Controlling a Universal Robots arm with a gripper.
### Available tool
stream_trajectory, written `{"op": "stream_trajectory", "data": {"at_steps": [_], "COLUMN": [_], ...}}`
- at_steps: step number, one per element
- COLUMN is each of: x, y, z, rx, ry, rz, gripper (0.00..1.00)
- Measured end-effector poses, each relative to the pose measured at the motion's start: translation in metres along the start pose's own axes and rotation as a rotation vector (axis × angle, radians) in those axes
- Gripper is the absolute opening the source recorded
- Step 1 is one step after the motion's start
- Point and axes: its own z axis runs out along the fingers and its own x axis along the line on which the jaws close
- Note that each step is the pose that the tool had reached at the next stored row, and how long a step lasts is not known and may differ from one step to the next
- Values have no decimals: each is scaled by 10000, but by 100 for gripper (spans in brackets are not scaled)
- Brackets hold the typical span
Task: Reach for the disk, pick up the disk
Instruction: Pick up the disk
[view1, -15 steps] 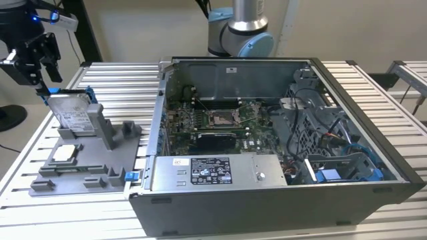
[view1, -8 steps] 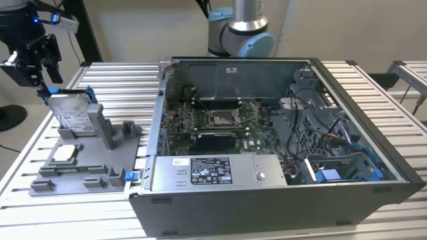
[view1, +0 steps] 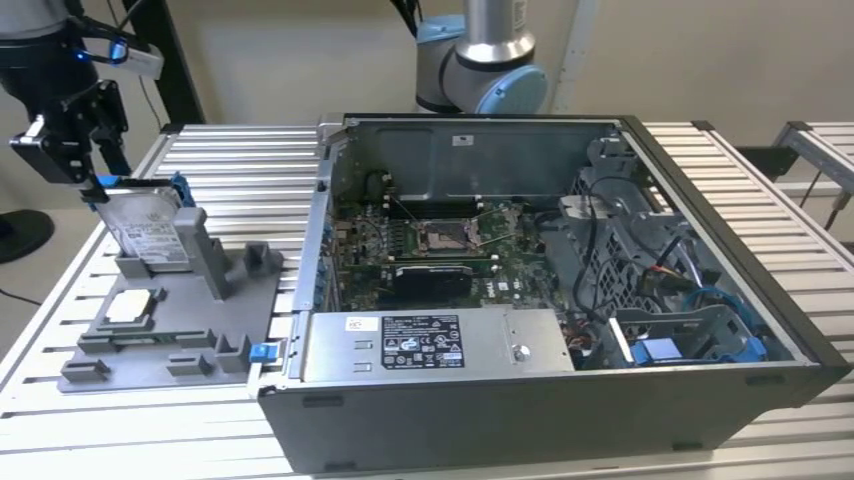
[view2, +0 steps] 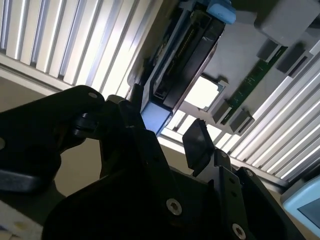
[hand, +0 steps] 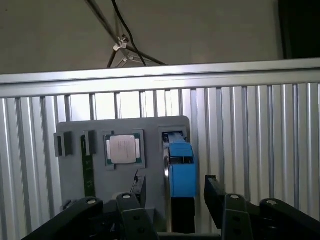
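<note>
Tool: black, two-fingered, open, holding nothing. In both wrist views its fingers stand one to each side of the disk. The first wrist view shows a gap on either side.

Position of tool: upper left of the exterior view, just above the disk's top edge.

Disk: silver-grey with a white label and blue side rails. It stands upright on edge in a slot of the holder, leaning slightly, at the left of the exterior view.

Holder: flat grey tray with raised blocks and slots, lying on the surface at lower left of the exterior view, just beside the case.

Chip: small, square, white-topped, seated flat in the holder near the disk's foot.

Memory stick: narrow and green, set in the holder on the far side of the chip from the disk.

Surface: ribbed metal slats.

Case: open computer chassis, centre and right of the exterior view. Its board, cables and blue drive bay are exposed, with a grey labelled box along its near edge.
</note>
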Motion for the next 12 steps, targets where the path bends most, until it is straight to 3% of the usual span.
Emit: {"op": "stream_trajectory", "data": {"at_steps": [12], "x": [-8], "y": [3], "z": [219], "rx": [-1], "ry": [0], "rz": [-12], "gripper": [100]}}
